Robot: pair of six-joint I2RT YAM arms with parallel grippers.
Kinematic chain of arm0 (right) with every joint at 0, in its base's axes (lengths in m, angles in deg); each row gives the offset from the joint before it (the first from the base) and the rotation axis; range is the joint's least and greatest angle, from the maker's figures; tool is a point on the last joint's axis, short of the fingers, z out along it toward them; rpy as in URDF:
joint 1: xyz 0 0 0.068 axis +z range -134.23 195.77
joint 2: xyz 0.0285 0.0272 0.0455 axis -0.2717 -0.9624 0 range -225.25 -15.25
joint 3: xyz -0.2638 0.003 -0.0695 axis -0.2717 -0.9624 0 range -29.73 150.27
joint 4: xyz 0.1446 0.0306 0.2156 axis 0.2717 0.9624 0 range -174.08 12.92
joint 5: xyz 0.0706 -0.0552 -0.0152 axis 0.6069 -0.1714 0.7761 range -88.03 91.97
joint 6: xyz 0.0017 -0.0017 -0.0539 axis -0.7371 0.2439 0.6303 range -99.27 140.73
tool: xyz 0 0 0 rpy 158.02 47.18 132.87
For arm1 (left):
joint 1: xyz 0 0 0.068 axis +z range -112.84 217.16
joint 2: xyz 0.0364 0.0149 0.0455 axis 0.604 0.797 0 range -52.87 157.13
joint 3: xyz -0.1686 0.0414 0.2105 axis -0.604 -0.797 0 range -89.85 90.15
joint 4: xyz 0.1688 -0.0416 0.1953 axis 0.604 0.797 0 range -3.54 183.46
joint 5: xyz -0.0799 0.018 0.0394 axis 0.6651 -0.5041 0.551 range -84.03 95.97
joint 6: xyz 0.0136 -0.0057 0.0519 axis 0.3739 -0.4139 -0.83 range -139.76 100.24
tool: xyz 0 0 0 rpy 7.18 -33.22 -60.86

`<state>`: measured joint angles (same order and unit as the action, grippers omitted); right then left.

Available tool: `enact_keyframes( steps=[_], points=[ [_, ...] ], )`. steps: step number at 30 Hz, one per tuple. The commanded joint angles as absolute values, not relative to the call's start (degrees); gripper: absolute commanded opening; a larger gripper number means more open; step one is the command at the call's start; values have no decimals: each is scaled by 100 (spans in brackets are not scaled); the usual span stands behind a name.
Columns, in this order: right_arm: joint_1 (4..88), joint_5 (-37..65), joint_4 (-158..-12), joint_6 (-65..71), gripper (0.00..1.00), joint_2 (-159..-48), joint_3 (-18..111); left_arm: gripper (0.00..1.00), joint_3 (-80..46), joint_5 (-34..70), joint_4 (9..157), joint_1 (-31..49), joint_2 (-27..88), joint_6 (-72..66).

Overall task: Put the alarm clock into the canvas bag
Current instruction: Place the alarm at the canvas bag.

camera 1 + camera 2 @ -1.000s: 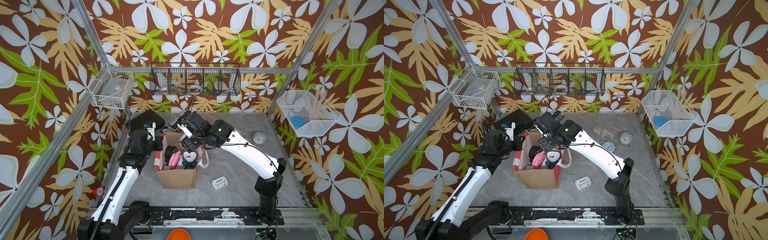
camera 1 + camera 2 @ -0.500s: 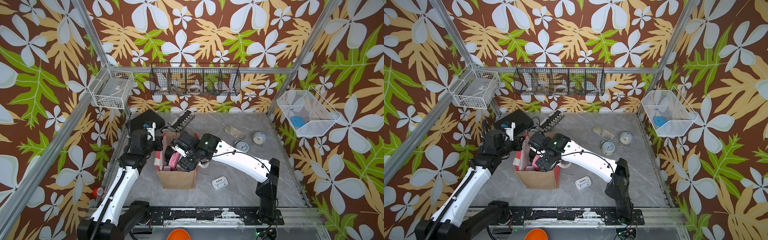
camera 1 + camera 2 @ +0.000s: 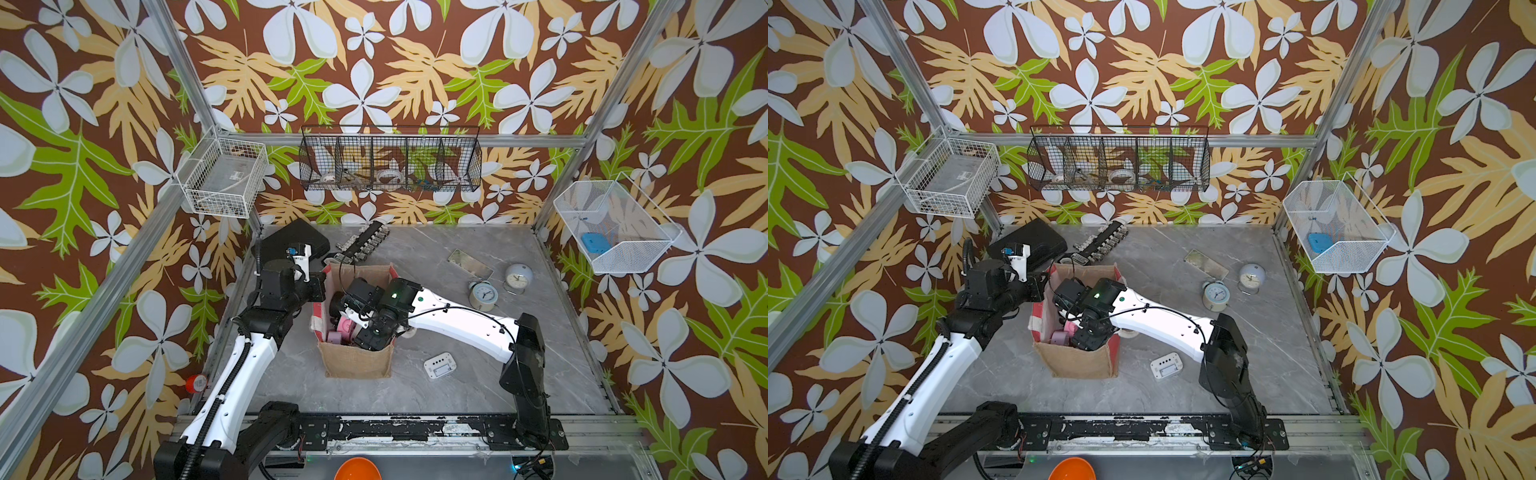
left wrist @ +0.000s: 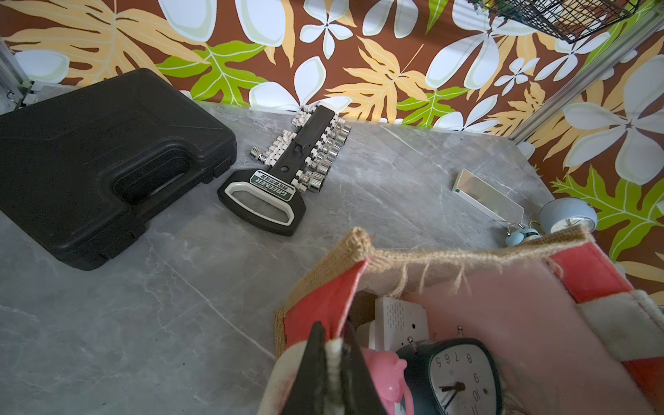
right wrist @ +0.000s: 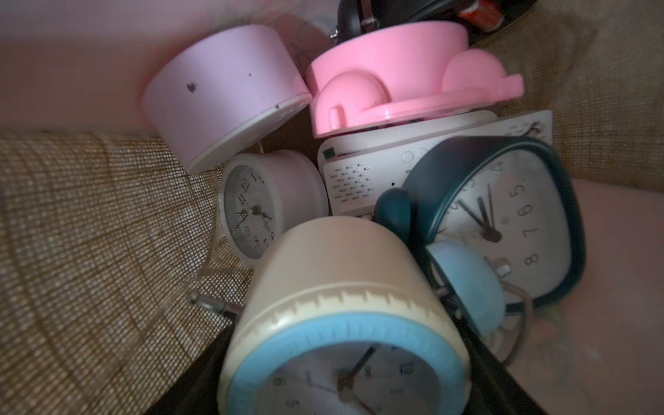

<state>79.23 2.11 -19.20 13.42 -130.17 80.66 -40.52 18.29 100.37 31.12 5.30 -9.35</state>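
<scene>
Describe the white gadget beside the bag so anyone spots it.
Find the tan burlap bag on the grey marble tabletop. Beside its near corner, on the right arm's side, lies a flat white rectangular plastic gadget; the loose clocks nearby are round.

Left arm [image 3: 232,374] and right arm [image 3: 457,326] have white shells, black joints, cables.
</scene>
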Motion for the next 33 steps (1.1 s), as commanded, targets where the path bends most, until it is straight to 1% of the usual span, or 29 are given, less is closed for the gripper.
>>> enact_keyframes(
  steps=[1, 6, 12, 16, 26, 33],
  points=[
    [7940, 360, -1893, 1448, 71, -13112, 8026, 0, -4045, 1845, 9674, 3118, 488, -923],
    [7934, 425, -1859, 1535, 75, -13240, 8013, 0, -4045, 1836, 9674, 3118, 488, -924],
    [7937, 580, -1849, 1583, 86, -13191, 8113, 0, -4054, 1827, 9674, 3118, 470, -921],
    [7940, 645, -1826, 1594, 90, -13094, 8177, 0, -4055, 1836, 9674, 3118, 479, -924],
    [7935, 384, -1685, 1589, 93, -13013, 8386, 0, -4054, 1842, 9658, 3118, 488, -923],
    [7934, 135, -1614, 1548, 92, -12971, 8726, 0, -4054, 1846, 9658, 3118, 490, -927]
  ],
)
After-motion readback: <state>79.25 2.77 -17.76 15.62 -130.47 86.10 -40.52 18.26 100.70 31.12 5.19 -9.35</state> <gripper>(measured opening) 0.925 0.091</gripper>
